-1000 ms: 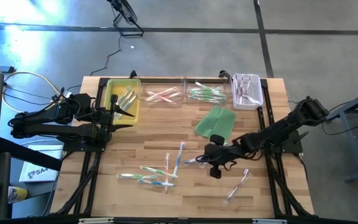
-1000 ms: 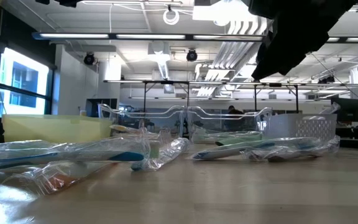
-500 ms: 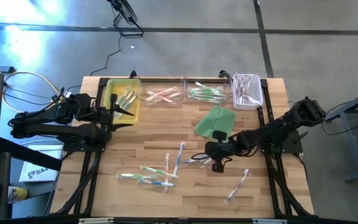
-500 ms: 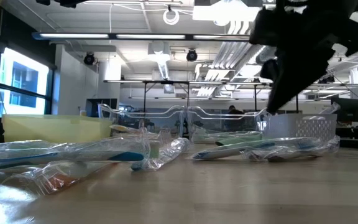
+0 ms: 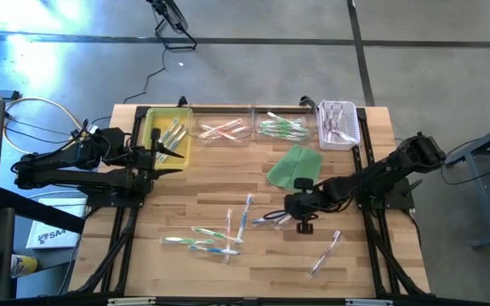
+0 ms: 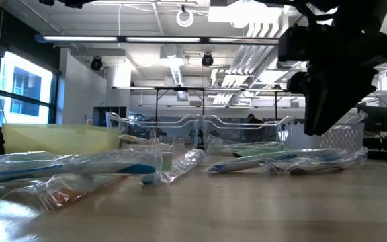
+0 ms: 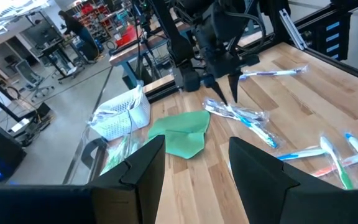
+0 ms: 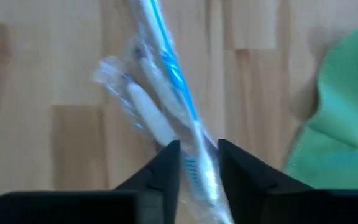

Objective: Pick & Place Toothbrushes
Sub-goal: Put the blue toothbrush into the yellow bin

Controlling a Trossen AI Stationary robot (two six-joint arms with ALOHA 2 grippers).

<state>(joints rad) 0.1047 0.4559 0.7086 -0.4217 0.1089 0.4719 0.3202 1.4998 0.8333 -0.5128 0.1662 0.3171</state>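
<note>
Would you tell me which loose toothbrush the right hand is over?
The blue-striped toothbrush beside the green cloth; it runs between the right hand's parted fingers, while another loose one lies right against it.

Bright overhead strip lights, glare on clear wrappers, right wrist view blurred.

In the right wrist view the wrapped toothbrush (image 8: 179, 118) was blurred and ran off the frame's edge; the green cloth (image 8: 347, 118) was cut off too. Low view: the right arm was just a dark mass (image 6: 341, 67), fingertips couldn't be made out. High view: toothbrushes in the white basket (image 5: 340, 124) too small to count.
</note>
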